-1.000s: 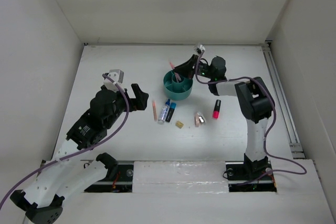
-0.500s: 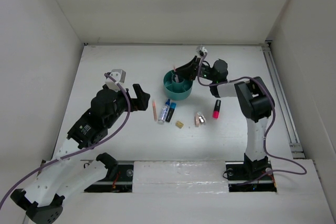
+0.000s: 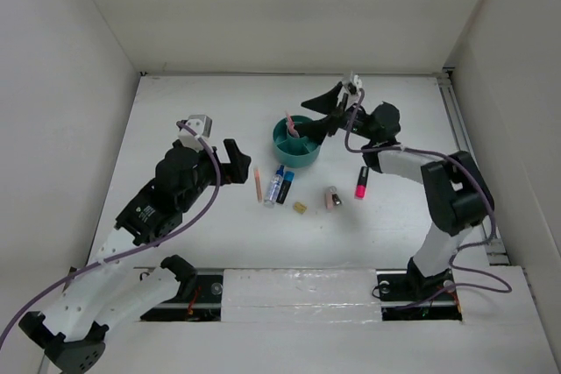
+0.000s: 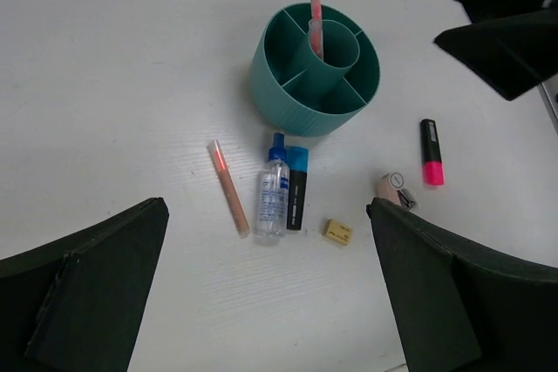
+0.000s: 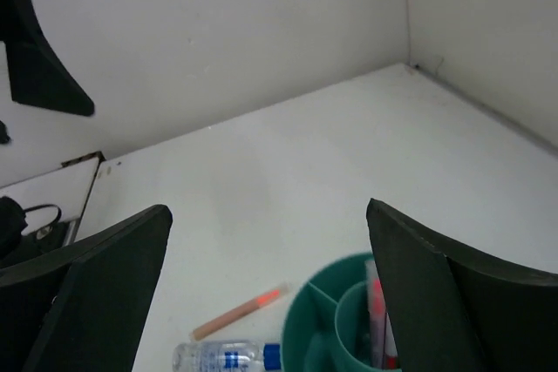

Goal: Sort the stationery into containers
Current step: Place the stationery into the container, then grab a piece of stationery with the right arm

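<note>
The round teal container [image 3: 298,148] [image 4: 296,102] [image 5: 307,337] stands mid-table. Two salmon pencils stand upright in its central cup. My right gripper [image 3: 317,113] [image 5: 268,208] hovers open and empty just right of the cup's rim. In front of the container lie another pencil [image 3: 258,185] [image 4: 229,189] [image 5: 240,311], a blue-capped clear pen [image 3: 275,186] [image 4: 273,193], a dark marker [image 3: 286,187] [image 4: 297,191], a tan block [image 3: 300,208] [image 4: 338,232], a pinkish clip [image 3: 332,199] [image 4: 394,189] and a pink highlighter [image 3: 360,181] [image 4: 430,154]. My left gripper [image 3: 242,164] [image 4: 266,208] hangs open left of them.
White walls enclose the table on the left, back and right. A metal rail [image 3: 465,155] runs along the right edge. The right arm's cable [image 3: 412,155] loops over the table's right side.
My right gripper has opened, let go of a pencil now standing in the central cup, and drawn back to the right. The left arm has hardly moved.
</note>
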Controlling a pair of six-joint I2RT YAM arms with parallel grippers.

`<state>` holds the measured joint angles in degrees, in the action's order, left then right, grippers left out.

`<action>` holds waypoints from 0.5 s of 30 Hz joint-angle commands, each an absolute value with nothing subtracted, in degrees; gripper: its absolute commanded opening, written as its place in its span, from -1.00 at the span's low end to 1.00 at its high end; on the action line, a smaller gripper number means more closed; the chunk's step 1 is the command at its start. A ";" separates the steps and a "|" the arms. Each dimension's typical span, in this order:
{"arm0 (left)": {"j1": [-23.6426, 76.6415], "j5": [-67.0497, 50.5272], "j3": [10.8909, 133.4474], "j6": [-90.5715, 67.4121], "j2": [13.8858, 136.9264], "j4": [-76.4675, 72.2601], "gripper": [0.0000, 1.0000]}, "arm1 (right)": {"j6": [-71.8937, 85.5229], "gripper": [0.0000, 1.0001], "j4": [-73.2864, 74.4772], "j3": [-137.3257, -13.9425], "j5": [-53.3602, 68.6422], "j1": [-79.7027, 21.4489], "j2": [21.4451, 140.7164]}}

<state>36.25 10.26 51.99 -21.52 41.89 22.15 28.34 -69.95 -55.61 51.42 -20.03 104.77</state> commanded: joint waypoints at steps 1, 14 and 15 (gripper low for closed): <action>36.04 12.91 51.59 -21.88 41.66 21.26 1.00 | 21.39 1.00 -62.02 -55.89 45.20 -23.28 96.70; 36.04 44.63 56.42 -41.20 40.18 37.07 1.00 | 17.13 1.00 12.47 -83.23 -15.87 -51.13 101.06; 36.04 45.69 56.43 -43.83 39.21 39.09 1.00 | 17.92 1.00 13.61 -84.89 -16.86 -51.94 102.21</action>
<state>36.25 34.02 53.06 -35.07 42.04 32.71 13.85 -2.68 -82.21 -3.29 -50.22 98.48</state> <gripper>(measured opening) 0.997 0.999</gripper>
